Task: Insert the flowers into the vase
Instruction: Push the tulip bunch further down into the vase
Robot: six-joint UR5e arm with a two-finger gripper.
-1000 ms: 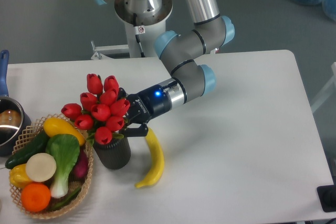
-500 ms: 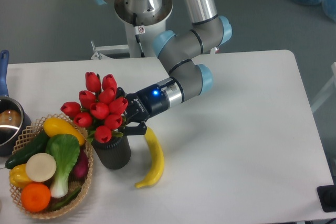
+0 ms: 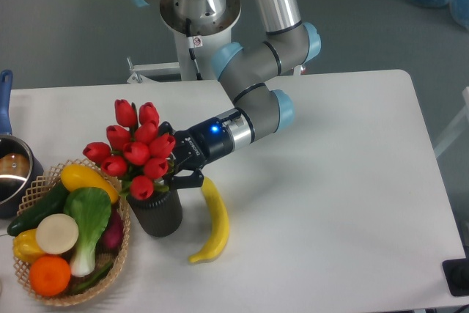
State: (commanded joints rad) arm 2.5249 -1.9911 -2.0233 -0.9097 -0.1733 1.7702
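The flowers [image 3: 135,148] stand over the vase [image 3: 156,213], red heads fanned toward 10 to 12 o'clock and green stem ends running down toward 5 o'clock, where they meet the vase mouth. The bunch's long axis therefore leans from lower right to upper left. The vase sits upright on the bench [image 3: 330,203], directly under the lowest bud.

The gripper [image 3: 179,166] comes in from 3 o'clock of the bunch, its black body pointing toward 8 o'clock. One of its fingers [image 3: 189,180] shows just below and right of the stems, at the vase rim; the other is hidden behind the blooms. The stems lie between the fingers, which pinch them at the base of the bunch.

A banana [image 3: 214,219] lies on the bench at 3 o'clock of the vase, just beside it, curving down toward 6 o'clock. A wicker basket [image 3: 122,251] of vegetables and fruit sits at 9 o'clock, touching or nearly touching the vase. A pot [image 3: 10,174] sits at the bench's left edge.
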